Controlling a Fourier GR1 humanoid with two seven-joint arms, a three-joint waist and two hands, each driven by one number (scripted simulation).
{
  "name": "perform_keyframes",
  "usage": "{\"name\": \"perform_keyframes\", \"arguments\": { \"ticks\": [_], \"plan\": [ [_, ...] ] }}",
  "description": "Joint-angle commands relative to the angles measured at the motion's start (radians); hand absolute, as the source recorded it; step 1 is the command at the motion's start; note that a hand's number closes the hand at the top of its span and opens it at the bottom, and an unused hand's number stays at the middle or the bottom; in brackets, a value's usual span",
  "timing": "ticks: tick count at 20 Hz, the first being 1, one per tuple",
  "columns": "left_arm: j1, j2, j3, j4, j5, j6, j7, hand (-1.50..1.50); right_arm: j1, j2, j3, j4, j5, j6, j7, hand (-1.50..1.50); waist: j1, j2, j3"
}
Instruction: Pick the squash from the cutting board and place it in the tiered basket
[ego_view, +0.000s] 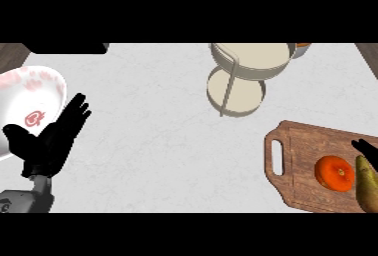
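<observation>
- Squash (367, 184) is the olive-green, elongated thing lying at the far right edge of the cutting board (303, 165), partly cut off by the view's edge. It's just beside a round orange item (336, 173) that looks like a tomato or small pumpkin, can't say which.
- Right robot hand (366, 149) only shows as a few dark fingers poking in at the right edge, right above the squash's top end. Can't tell if they're open or curled, too little is visible. My guess is it sits there because it's lining up for the grab, since the squash is directly under it.
- Left robot hand (53, 134) is at the left side, fingers straight and relaxed, holding nothing. Looks like it's just parked out of the way.
- White plate (33, 95) with red markings sits under and beside that left hand, nothing on it that I can see.
- Tiered basket (247, 70) is up top, middle-right on the tabletop (155, 130), two round cream tiers on a thin post. Both tiers look bare from here, so either should take the squash.
- Basket is well apart from the board, so I'd say the pick isn't done yet and the carry is all still to come.
</observation>
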Motion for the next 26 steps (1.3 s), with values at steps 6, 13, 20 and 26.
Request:
{"name": "perform_keyframes", "arguments": {
  "ticks": [6, 13, 20, 26],
  "plan": [
    [0.013, -0.051, 0.016, 0.032, -0.048, -0.021, -0.022, 0.00, -0.143, 0.207, 0.159, 0.221, 0.218, 0.016, 0.072, -1.50, 0.000, 0.000, 0.003],
    [0.019, -0.026, 0.080, -0.061, -0.042, -0.063, 0.067, 0.00, -0.110, 0.277, 0.119, 0.312, 0.309, 0.022, -0.003, -1.50, -0.007, -0.002, 0.003],
    [-0.007, -0.040, 0.103, -0.064, -0.065, -0.073, 0.103, 0.00, -0.181, 0.356, 0.102, 0.507, 0.455, -0.068, -0.102, -1.50, -0.003, -0.001, 0.003],
    [0.094, -0.095, 0.109, -0.120, -0.095, -0.101, 0.062, 0.00, -0.150, 0.345, -0.011, 0.546, 0.457, -0.028, -0.233, -1.50, -0.004, -0.002, 0.003]
  ]
}}
